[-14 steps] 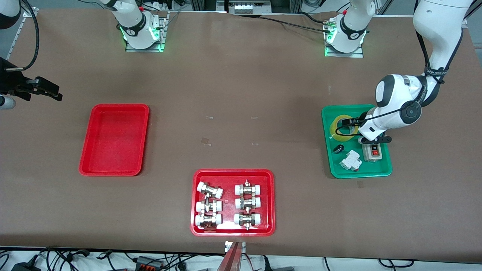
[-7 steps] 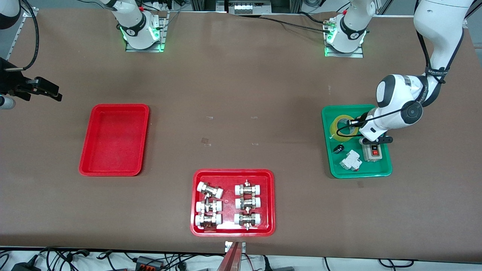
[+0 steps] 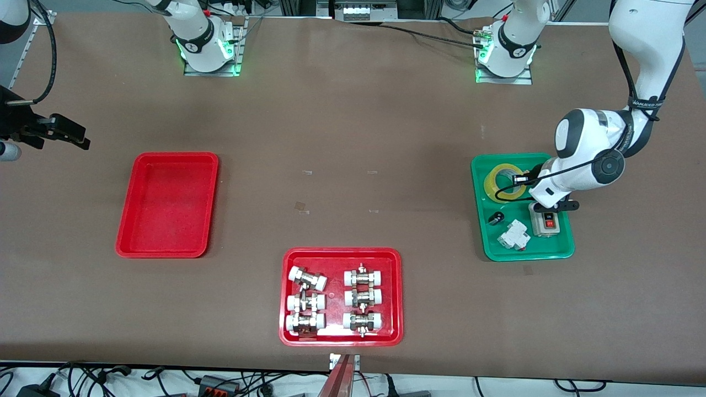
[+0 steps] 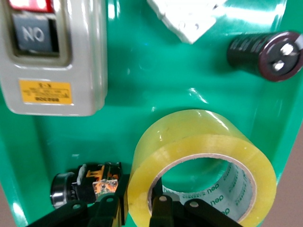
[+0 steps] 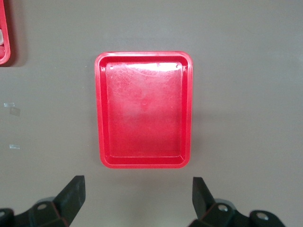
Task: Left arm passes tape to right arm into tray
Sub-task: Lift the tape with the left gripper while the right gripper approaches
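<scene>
In the front view, the left arm (image 3: pixel 590 160) is bent low over the green tray (image 3: pixel 557 251), and its gripper (image 3: pixel 521 180) is set at the tape (image 3: pixel 503 182), which is tilted in that tray. The right arm's gripper (image 3: pixel 60 132) is held waiting over the table (image 3: pixel 353 138) near the red tray (image 3: pixel 165 251).

In the left wrist view, one finger (image 4: pixel 161 208) is seen inside the tape's (image 4: pixel 203 156) hole and one outside, closed on its wall.

In the right wrist view, the fingers (image 5: pixel 73 196) are spread wide above the red tray (image 5: pixel 102 109).

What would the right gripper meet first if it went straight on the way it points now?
Judging by the right wrist view, the right gripper, fingers open, points down at bare table just short of the plain red tray. It would probably meet the tabletop first, with nothing seen in between; depth is unclear.
</scene>
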